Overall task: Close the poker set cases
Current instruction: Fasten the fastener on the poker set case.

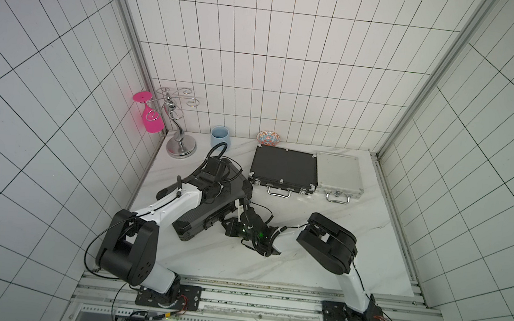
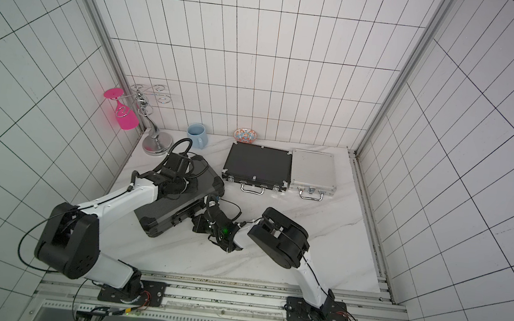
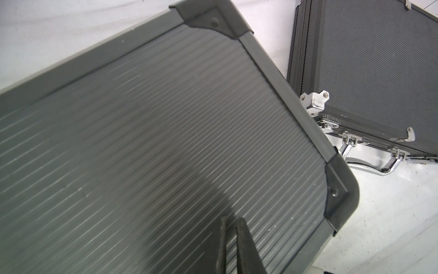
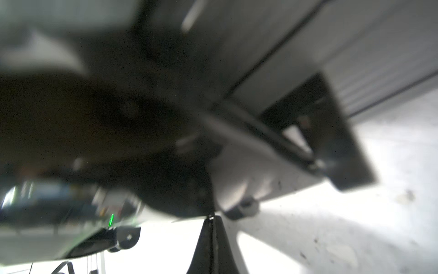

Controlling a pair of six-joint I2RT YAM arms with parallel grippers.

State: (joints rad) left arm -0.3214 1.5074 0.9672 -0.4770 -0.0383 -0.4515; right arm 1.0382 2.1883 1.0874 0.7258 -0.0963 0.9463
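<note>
The large ribbed black poker set case (image 1: 190,224) (image 2: 157,216) lies at an angle on the left of the table with its lid (image 3: 166,118) down. My left gripper (image 3: 231,219) (image 1: 217,191) sits just over that lid, fingers nearly together and holding nothing. My right gripper (image 4: 211,218) (image 1: 238,210) is shut at the case's front side, where the latches are; that wrist view is blurred. The medium black case with silver trim (image 1: 284,167) (image 2: 258,164) (image 3: 379,71) and the small silver case (image 1: 339,175) (image 2: 313,171) lie closed side by side at the back.
A silver glass rack (image 1: 180,139) holding a pink glass (image 1: 150,116) stands at the back left corner. A blue mug (image 1: 220,136) and a patterned bowl (image 1: 268,138) sit against the back wall. Tiled walls enclose three sides of the marble table (image 1: 322,241).
</note>
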